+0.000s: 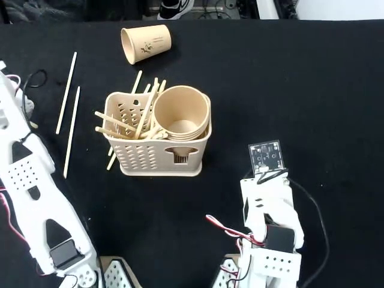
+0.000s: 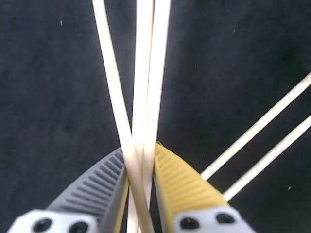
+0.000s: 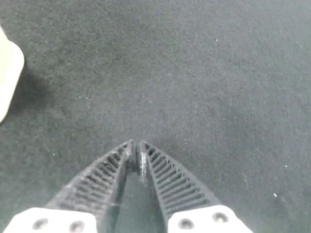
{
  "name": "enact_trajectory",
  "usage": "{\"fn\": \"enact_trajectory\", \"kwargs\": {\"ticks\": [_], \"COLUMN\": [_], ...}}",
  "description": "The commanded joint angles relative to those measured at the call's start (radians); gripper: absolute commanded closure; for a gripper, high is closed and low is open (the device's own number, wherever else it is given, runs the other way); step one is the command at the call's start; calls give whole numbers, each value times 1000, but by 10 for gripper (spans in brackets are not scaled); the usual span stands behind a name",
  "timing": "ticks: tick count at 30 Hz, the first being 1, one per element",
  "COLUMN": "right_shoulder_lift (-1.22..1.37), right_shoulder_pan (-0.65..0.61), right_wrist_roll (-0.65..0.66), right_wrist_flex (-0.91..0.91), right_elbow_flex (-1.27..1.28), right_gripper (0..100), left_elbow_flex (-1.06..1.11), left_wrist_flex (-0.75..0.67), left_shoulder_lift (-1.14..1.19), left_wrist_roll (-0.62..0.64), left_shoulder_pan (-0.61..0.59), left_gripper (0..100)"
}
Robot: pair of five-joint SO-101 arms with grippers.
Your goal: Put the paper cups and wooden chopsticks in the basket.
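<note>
in the basket (image 1: 157, 157) beside the right gripper (image 3: 136, 155): stacked paper cups (image 1: 182, 111), leaning chopstick bundle (image 1: 129, 123). left gripper (image 2: 141, 165) pinching three chopsticks (image 2: 144, 73), long axes straight ahead of it. right gripper pressed together.

Black table (image 1: 324, 84); sneaker (image 1: 175, 7) on floor beyond its far edge.

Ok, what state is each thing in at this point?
left gripper: shut on held chopsticks
right gripper: shut, empty
basket: upright, part filled
stacked cups: upright inside basket
binned chopsticks: leaning inside basket
lone paper cup: on its side, outside basket
loose chopsticks: flat on table
</note>
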Motion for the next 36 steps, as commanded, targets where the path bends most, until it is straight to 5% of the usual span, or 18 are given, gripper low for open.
{"fn": "enact_trajectory", "kwargs": {"ticks": [1, 19, 24, 31, 36], "right_shoulder_lift": [-51, -51, -51, -51, -51], "right_shoulder_pan": [-15, -15, -15, -15, -15], "right_wrist_roll": [2, 2, 2, 2, 2], "right_wrist_flex": [-2, 2, 2, 2, 2], "right_elbow_flex": [-4, -4, -4, -4, -4], "right_gripper": [986, 986, 986, 986, 986], "left_elbow_flex": [168, 935, 1194, 1592, 1739], "left_wrist_flex": [5, -160, -321, -718, -836], "left_shoulder_lift": [-250, -931, -1158, -1553, -1768], "left_wrist_roll": [14, -87, -81, -87, -80], "left_shoulder_pan": [2, 163, 248, 329, 363], "left_gripper": [973, 971, 971, 972, 972]}}
